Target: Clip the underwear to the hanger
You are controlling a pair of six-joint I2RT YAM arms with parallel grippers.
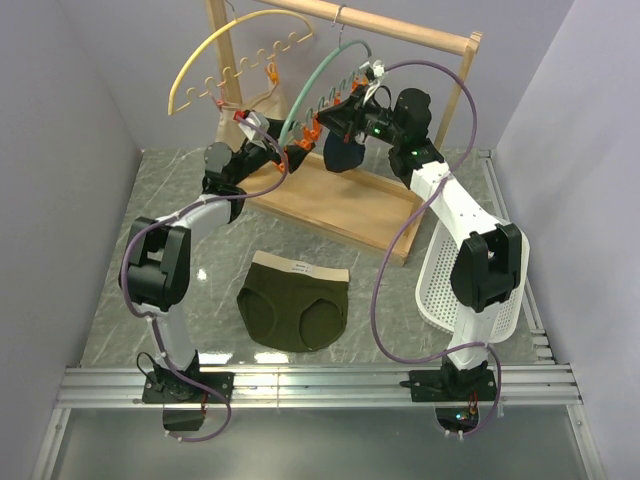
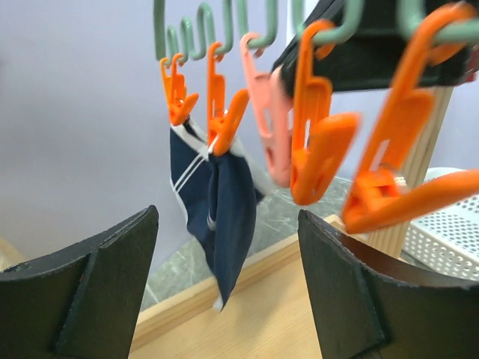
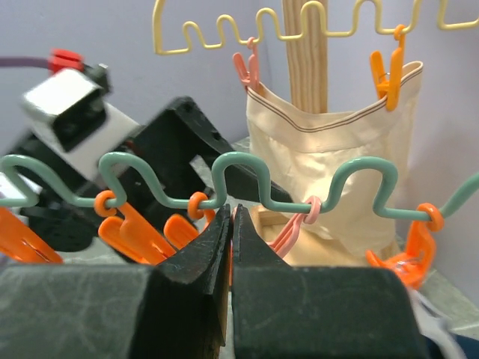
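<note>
Item: underwear [image 1: 295,308], olive with a tan waistband; lies flat on the worktop [image 1: 180,220] near the middle of its near edge, waistband towards the far edge; no gripper touches it.

Item: hanger [image 3: 239,157], teal wavy wire; hangs from the wooden rack [image 1: 345,200] at the far edge; orange clips [image 2: 314,142] strung beneath it; a navy garment [image 2: 221,209] is pegged at one end of the row.

Item: left gripper [image 2: 227,247]; jaws wide apart and empty; raised just in front of the clips.

Item: right gripper [image 3: 230,224]; clenched, fingers meeting with no gap just under the hanger wire; nothing seen between them.

Step in hand, as judged: the fetch is not yet begun; both arms are up at the hanger while the garment waits below. To do it well: send the open left gripper down; pinch the waistband near one end rather than the soft body, so a firm edge goes up to the clip; choose a free clip apart from the navy garment; use the right arm to steady the hanger or press the clip open, since the wire would likely swing.
</note>
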